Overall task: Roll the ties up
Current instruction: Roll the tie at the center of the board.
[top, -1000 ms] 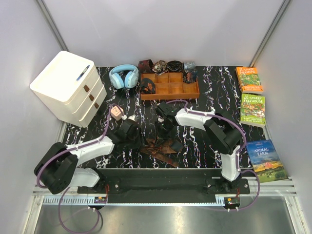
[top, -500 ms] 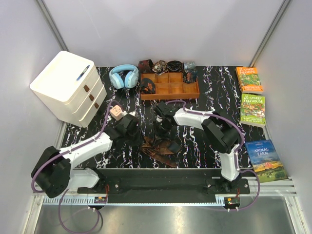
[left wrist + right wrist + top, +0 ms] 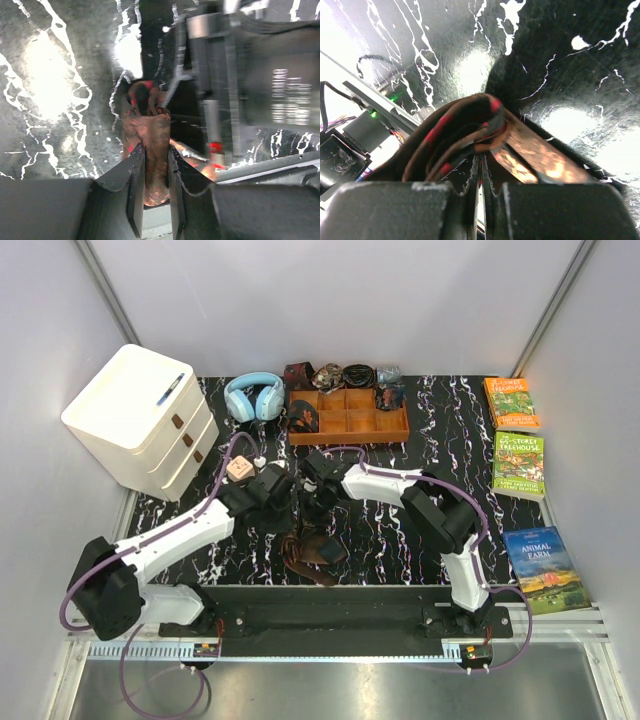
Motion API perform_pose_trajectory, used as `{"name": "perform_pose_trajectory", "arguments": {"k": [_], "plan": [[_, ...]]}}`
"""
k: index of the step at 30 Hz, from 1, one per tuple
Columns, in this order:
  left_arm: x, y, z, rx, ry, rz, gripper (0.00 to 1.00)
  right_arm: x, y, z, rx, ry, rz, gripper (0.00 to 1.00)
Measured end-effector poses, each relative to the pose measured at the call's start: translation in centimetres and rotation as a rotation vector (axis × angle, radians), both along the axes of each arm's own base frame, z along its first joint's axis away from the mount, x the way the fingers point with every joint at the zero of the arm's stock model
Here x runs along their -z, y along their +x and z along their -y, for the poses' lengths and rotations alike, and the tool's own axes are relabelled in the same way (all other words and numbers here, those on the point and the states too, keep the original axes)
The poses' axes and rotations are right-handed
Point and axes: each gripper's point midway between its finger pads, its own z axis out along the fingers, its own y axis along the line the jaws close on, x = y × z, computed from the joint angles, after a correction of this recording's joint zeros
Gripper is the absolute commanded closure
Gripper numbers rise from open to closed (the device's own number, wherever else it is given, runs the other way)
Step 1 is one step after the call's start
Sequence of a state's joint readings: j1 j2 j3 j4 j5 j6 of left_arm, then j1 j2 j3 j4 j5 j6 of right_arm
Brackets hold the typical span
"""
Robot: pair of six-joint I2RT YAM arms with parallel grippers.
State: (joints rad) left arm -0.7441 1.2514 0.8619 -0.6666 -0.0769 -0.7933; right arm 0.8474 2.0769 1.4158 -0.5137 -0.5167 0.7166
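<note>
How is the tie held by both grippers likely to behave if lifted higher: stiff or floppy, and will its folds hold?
Probably floppy: the tie lies crumpled in loose folds. It likely bends wherever it is pinched, since it creases where the left gripper clamps it. Its folds may slip apart, because the layers bunch unevenly at the right gripper.

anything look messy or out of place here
Yes: the tie held by the left gripper and right gripper is a crumpled heap, not a roll. Rolled ties sit behind the wooden tray, outside its compartments.
</note>
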Motion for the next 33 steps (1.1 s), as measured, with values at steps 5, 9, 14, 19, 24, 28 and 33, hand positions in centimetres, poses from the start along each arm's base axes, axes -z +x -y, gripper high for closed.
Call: {"name": "perform_pose_trajectory", "arguments": {"k": [5,9,14,19,24,28,33], "plan": [[-0.7,0.2,1.3,0.033,0.033,-0.001,0.77,0.1,0.0,-0.1,0.006,-0.004,-0.005,0.91],[-0.6,0.0,2.0,0.056,0.077,0.003,0.77,0.3,-0.1,0.1,0.009,-0.012,-0.006,0.91],[0.3,-0.6,2.7,0.078,0.136,-0.007,0.79,1.5,-0.9,1.2,0.013,-0.045,-0.032,0.92],[1.4,-1.1,3.5,0.084,0.184,-0.014,0.80,2.1,-1.0,1.9,0.027,-0.045,-0.058,0.92],[1.9,-1.2,4.5,0.108,0.219,0.001,0.80,2.2,-1.0,3.0,0.045,-0.039,-0.072,0.92],[2.2,-1.4,5.6,0.136,0.228,0.009,0.81,2.1,-0.9,4.3,0.066,-0.041,-0.077,0.91],[3.0,-2.1,6.7,0.180,0.250,0.008,0.81,2.0,0.5,6.7,0.115,-0.046,-0.073,0.90]]}}
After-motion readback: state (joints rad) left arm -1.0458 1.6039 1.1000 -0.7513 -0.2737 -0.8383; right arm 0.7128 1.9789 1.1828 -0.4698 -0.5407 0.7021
